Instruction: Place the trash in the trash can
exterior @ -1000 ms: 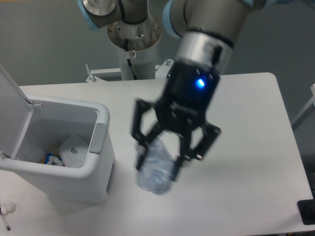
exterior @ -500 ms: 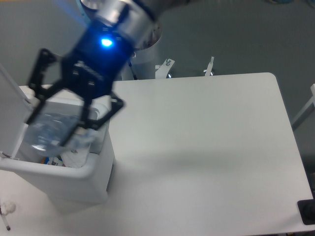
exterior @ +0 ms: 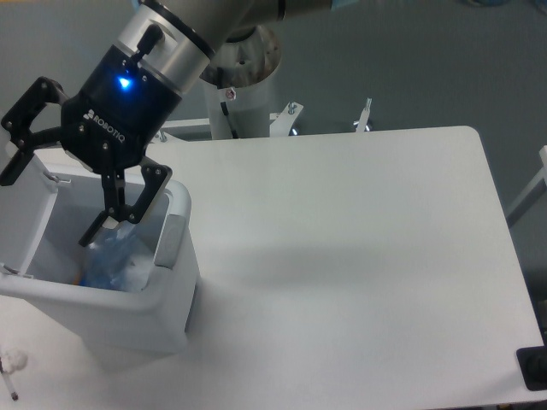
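The trash can [exterior: 128, 323] is a white bin at the table's left, its flip lid [exterior: 24, 213] standing open and a grey tab [exterior: 168, 240] on its front. A crushed clear plastic bottle [exterior: 114, 258], part of the trash, lies inside the can near its middle. My gripper [exterior: 49, 207] hangs just above the can's opening, open, with nothing between its fingers [exterior: 96, 231]. The bottle sits just below the right fingertip, apart from it. Anything under the bottle in the can is hidden.
The robot's base column [exterior: 244, 73] rises behind the white table [exterior: 359, 256]. A small white scrap [exterior: 12, 361] lies at the front left corner beside the can. A dark object [exterior: 533, 367] sits at the table's front right edge.
The gripper carried the bottle from mid-table to over the can, then opened. The bottle has dropped into the can.
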{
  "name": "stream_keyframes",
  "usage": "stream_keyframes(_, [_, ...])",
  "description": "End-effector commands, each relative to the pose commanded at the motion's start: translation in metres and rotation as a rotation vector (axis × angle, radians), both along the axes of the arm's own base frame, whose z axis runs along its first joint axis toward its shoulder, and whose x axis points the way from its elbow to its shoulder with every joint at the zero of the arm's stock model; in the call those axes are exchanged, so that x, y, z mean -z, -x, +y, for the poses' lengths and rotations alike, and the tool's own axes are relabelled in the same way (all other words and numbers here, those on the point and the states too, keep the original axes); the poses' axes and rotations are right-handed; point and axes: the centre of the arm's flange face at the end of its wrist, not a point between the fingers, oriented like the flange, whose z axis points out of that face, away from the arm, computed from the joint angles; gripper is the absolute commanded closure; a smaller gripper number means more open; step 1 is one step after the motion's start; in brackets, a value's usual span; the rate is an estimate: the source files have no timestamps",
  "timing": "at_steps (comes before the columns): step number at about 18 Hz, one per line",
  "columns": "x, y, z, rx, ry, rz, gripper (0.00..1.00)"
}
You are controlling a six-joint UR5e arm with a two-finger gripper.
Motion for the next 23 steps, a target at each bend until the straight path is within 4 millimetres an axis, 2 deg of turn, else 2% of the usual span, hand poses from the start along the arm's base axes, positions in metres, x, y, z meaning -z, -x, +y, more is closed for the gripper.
stream_keyframes(3, [0.022,0.052,-0.025,-0.117,0.052,0.002,0.00])
stream_keyframes(5, [0.038,0.098,-0.051,-0.201,0.081,0.014,0.00])
stream_keyframes(7, [0.057,0.148,-0.086,-0.275,0.107,0.038,0.00])
stream_keyframes(8, [0.072,0.174,-0.110,-0.309,0.121,0.047,0.00])
stream_keyframes(9, [0.087,0.185,-0.122,-0.316,0.137,0.052,0.00])
stream_keyframes(10, [0.111,0.202,-0.143,-0.323,0.170,0.084,0.00])
stream_keyframes(12, [0.144,0.223,-0.176,-0.345,0.252,0.156,0.00])
stream_keyframes(13, [0.154,0.228,-0.184,-0.350,0.291,0.186,0.00])
stream_keyframes(16, [0.179,0.262,-0.224,-0.420,0.451,0.278,0.00])
stream_keyframes(19, [0.200,0.288,-0.251,-0.426,0.598,0.377,0.00])
stream_keyframes(23, [0.218,0.310,-0.270,-0.361,0.798,0.521,0.00])
